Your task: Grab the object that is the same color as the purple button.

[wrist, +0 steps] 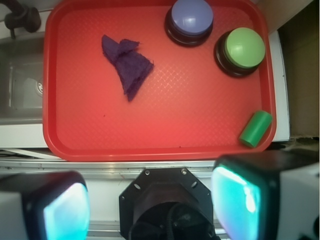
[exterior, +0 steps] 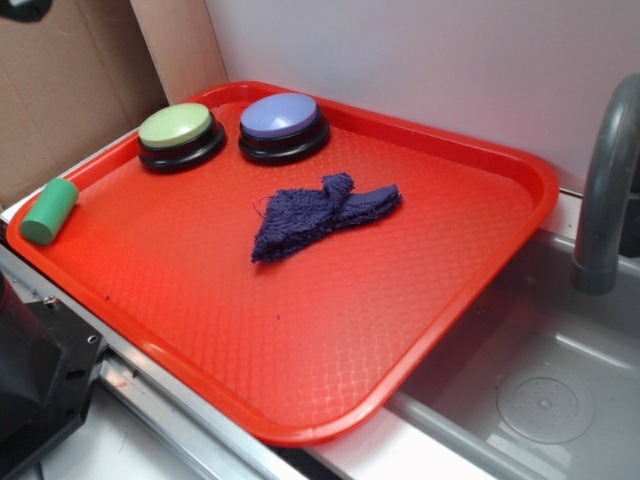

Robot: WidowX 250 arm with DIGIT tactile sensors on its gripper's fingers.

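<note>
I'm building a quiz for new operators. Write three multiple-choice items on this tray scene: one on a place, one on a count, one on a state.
1. Where does the small green cylinder lie?
A. on the red plastic tray's rim
B. on top of a button
C. in the sink

2. How many round push buttons are on the tray?
A. one
B. two
C. four

3. How does the dark purple terry cloth rag lie?
A. rolled into a tight tube
B. crumpled and partly folded, flat on the tray
C. draped over the lavender-topped button

Answers:
1 A, it rests at the tray's edge in both views.
2 B, the lavender-topped one and the green-topped button.
3 B, its layers overlap, apart from both buttons.
</note>
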